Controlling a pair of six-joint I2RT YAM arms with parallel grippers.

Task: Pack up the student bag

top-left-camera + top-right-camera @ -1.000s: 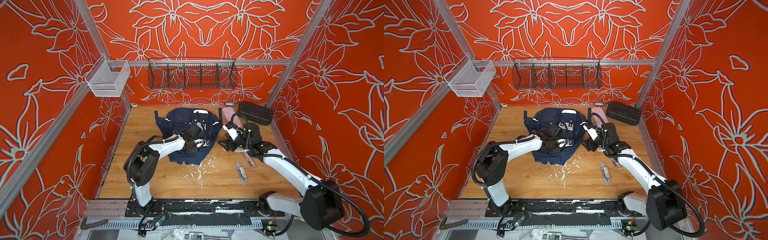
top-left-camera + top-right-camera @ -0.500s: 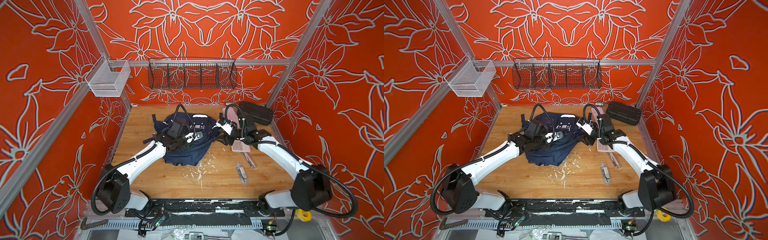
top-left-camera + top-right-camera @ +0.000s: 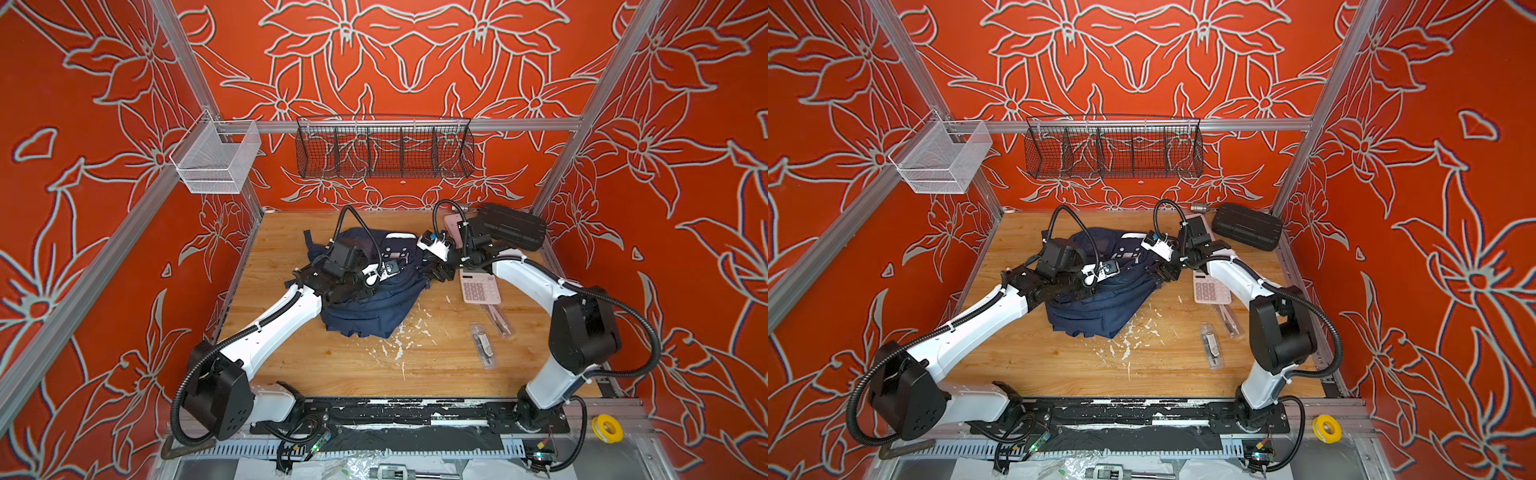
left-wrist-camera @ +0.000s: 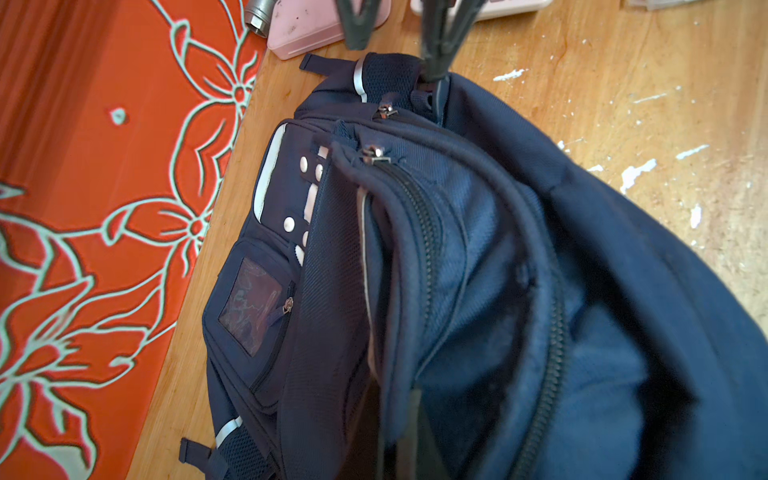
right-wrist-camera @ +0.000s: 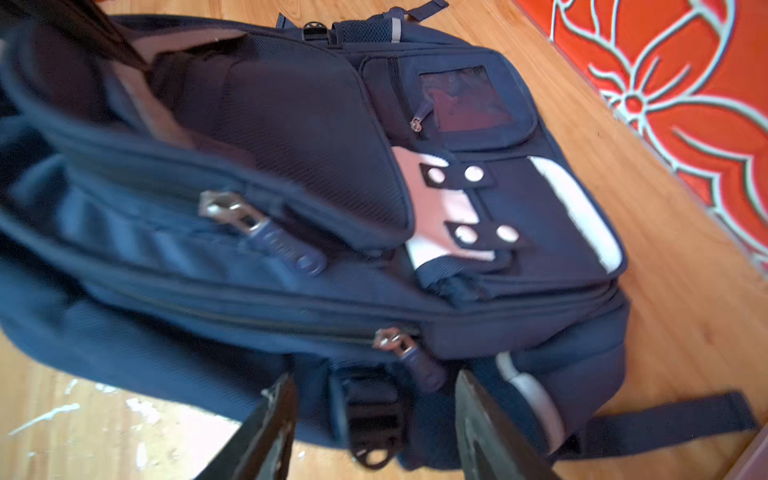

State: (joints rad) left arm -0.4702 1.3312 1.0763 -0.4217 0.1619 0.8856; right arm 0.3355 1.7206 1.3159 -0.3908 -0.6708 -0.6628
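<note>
The navy blue fabric backpack (image 3: 370, 316) lies on the wooden desk (image 3: 332, 365), just toward 12 o'clock of centre. In both top views the wrists hide each grasp, so only the wrist cameras help me. My left fingers (image 4: 413, 419), mostly cut off, pinch the lip of the gaping main pocket (image 4: 498, 332), its inside too dark to read. My right fingers (image 5: 490, 432) stand spread astride a blurred black side buckle (image 5: 374, 415) at the bag's 2 o'clock. A pink calculator (image 3: 480, 286) lies at its 3 o'clock.
</note>
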